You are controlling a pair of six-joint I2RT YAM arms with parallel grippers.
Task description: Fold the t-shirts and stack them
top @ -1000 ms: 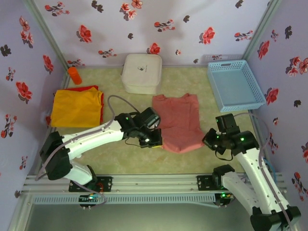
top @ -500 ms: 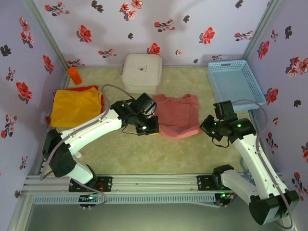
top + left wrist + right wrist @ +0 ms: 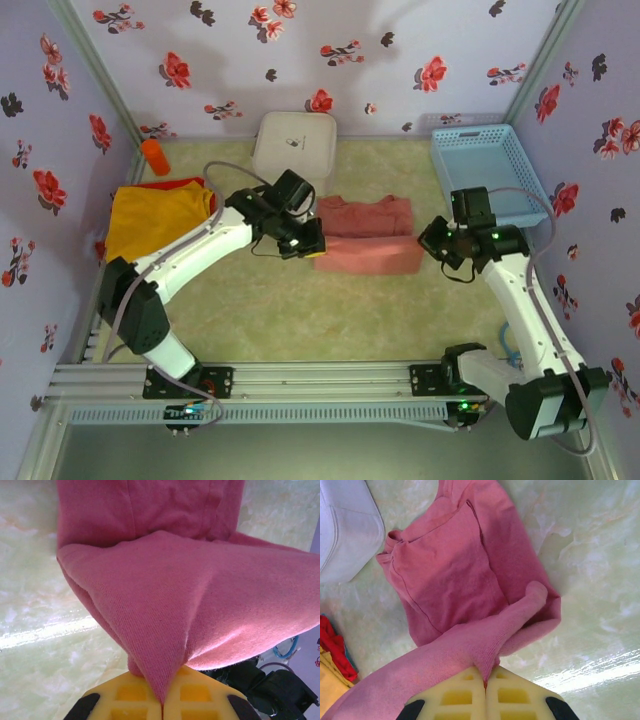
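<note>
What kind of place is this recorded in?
Probably a staged robot test booth: floral-papered walls box in a table, a metal rail lines its near edge, with a pink t-shirt on it.

White rounded square box [image 3: 293,150]: far edge of tabletop [image 3: 330,320], roughly centre. Light blue plastic basket [image 3: 487,175]: far right corner, long side along the right wall. Small orange cylinder [image 3: 154,157]: far left corner, close to the wall, tilted. Tabletop surface is pale green, marbled. Walls [image 3: 300,50]: lilac, red and black flower print. Aluminium rail [image 3: 320,381] runs along the near edge.
</note>
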